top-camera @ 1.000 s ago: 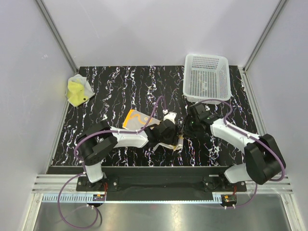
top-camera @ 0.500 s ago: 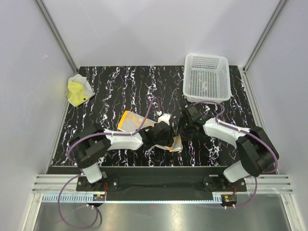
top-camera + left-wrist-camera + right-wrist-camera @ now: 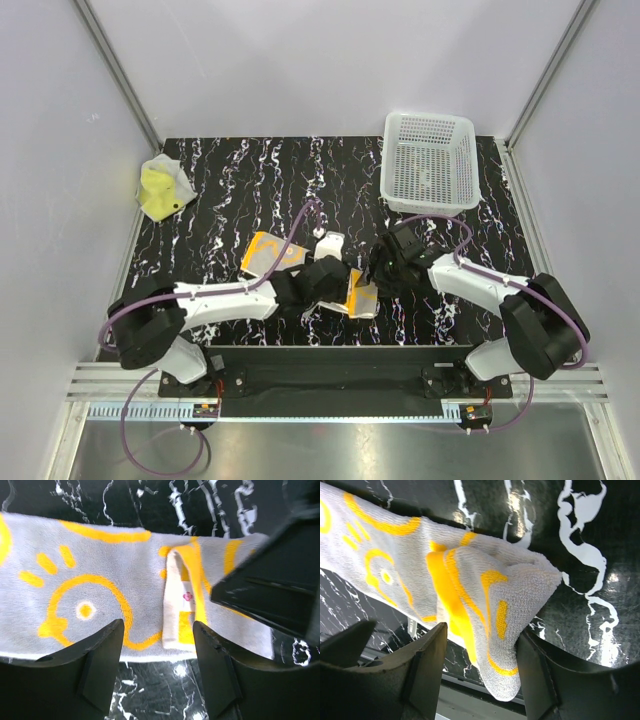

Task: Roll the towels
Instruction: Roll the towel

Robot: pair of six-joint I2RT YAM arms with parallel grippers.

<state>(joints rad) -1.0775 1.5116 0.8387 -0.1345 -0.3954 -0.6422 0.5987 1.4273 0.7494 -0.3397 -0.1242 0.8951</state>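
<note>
Spreads left gripper (image 3: 157,647) wide above orange towel (image 3: 85,580), gripping nothing; straddles its folded end with right gripper (image 3: 480,647), jaws parted, nothing clamped

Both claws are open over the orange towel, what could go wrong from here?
1. The orange towel has its folded end lying loose inside the open right claw, so it could flop open.
2. The left claw hangs close beside it over the same towel; the two could collide.
</note>
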